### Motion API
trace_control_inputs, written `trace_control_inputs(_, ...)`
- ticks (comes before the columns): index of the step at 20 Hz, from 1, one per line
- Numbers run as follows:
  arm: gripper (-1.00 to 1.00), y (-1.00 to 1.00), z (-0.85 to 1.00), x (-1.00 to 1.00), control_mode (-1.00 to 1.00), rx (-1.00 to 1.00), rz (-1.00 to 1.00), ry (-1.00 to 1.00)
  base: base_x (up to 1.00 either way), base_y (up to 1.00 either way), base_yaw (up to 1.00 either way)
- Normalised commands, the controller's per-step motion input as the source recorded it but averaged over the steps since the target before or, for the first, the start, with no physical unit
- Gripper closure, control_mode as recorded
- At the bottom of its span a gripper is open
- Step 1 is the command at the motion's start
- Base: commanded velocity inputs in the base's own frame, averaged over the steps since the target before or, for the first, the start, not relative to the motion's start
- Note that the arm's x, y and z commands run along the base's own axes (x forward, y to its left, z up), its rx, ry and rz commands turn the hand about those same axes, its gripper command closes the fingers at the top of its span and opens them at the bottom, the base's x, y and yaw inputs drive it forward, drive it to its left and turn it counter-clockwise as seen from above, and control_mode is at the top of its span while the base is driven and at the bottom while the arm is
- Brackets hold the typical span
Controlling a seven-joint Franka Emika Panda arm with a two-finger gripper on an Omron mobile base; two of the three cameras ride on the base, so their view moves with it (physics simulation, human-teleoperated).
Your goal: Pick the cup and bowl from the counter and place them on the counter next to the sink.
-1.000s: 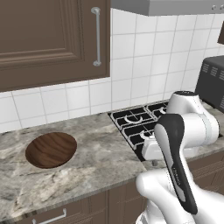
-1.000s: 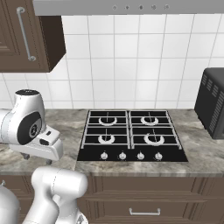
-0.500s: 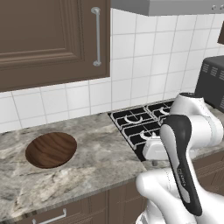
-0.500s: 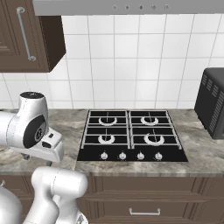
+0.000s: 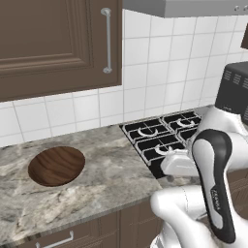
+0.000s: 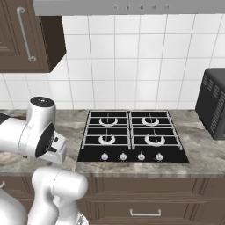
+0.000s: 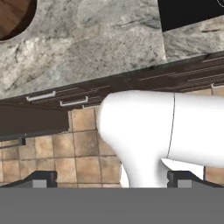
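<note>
A kitchen: gas stovetop (image 6: 132, 136), stone counter (image 5: 106, 179), tiled wall (image 6: 132, 66), wood cabinets (image 5: 48, 43).

The wide, shallow round bowl (image 5: 56, 165) is dark brown with a streaked wood grain, reddish toward its middle. The stone countertop (image 5: 116, 179) beneath it is mottled grey-beige, veined with darker grey and paler patches. The flat gas stovetop (image 6: 132, 137) is black, with silver grates, pale rings at the burners and silver knobs along its front. The square wall tiles (image 6: 127, 66) are plain white with thin grey seams. The upper cabinet door (image 5: 48, 41) is dark brown wood with a silver bar handle. The boxy appliance (image 6: 213, 107) is black. In the hand view, the floor tiles (image 7: 74, 153) are tan with darker seams.
</note>
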Motion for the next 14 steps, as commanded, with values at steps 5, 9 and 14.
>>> trace_control_inputs(5, -1.00, 0.85, 0.02, 0.00, -1.00, 0.00, 0.00, -0.08, 0.00, 0.00, 0.00)
trace_control_inputs(9, -1.00, 0.98, 0.00, 0.00, -1.00, 0.00, 0.00, -0.17, 0.00, 0.00, 0.00)
trace_control_inputs(14, -1.00, 0.74, 0.00, 0.13, -1.00, 0.00, -0.02, -0.16, 0.00, 0.00, 0.00)
